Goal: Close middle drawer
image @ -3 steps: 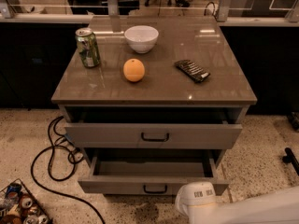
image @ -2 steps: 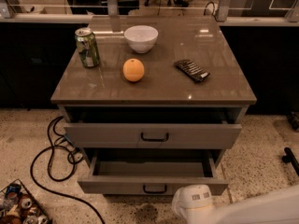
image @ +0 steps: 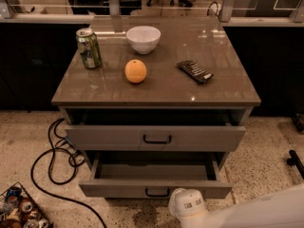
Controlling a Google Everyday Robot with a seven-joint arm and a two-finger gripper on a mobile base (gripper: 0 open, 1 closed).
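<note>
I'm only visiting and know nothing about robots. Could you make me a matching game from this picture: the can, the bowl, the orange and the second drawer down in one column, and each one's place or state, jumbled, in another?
Things:
1. green can
2. white bowl
3. orange
4. middle drawer

Place or state:
A. pulled well out, open
B. on the cabinet top, just in front of the bowl
C. standing near the top's left edge
D. at the back of the top, near the middle

Pairs: 1-C, 2-D, 3-B, 4-A.

The pincer is out of view. Only the robot's white arm shows, at the bottom edge in front of the middle drawer.
</note>
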